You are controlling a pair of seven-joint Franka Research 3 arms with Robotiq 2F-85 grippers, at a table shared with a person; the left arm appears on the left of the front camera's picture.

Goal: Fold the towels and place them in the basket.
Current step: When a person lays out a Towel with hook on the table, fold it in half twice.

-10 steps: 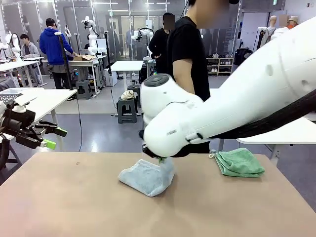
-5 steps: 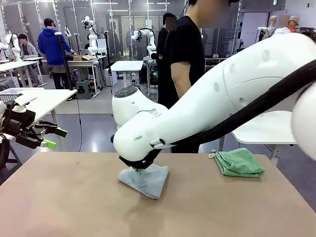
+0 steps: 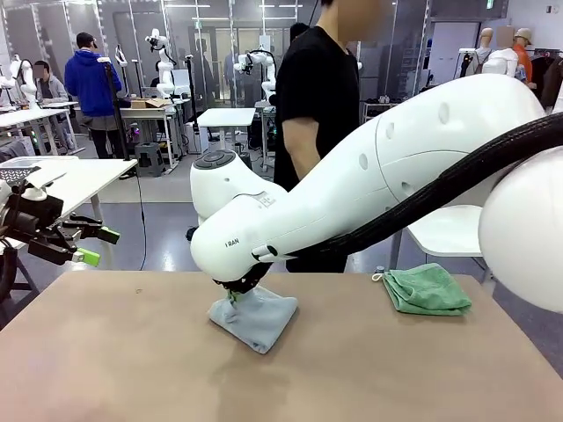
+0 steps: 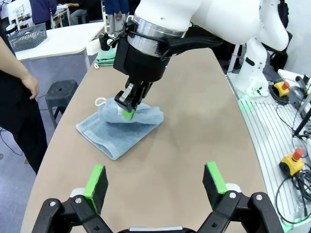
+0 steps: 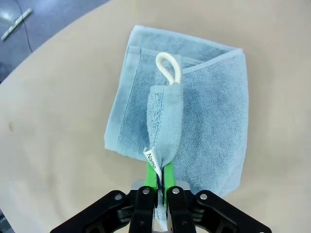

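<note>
The pale blue-grey towel (image 3: 259, 318) (image 4: 112, 137) (image 5: 204, 111) lies partly folded near the middle of the table. My right gripper (image 3: 234, 295) (image 4: 127, 108) (image 5: 159, 187) is shut on a lifted edge of it, beside the white tag (image 5: 151, 162); a white hanging loop (image 5: 168, 68) lies on top. The mint green towel (image 3: 427, 288) (image 4: 104, 57) rests folded at the far right of the table. My left gripper (image 3: 98, 246) (image 4: 155, 178) hangs open off the table's left side, holding nothing. The dark grey mesh basket (image 4: 28, 37) (image 3: 16, 173) stands on a white side table to the left.
A person in a black shirt (image 3: 321, 97) stands at the far edge of the table, one hand (image 4: 30, 86) hanging near it. My right arm (image 3: 396, 176) spans the table from the right. The tan tabletop (image 3: 114, 352) is bare in front and on the left.
My right arm has swung left with the towel's edge in its grip, drawing that edge across the blue-grey towel and lowering it. The left gripper has not moved.
</note>
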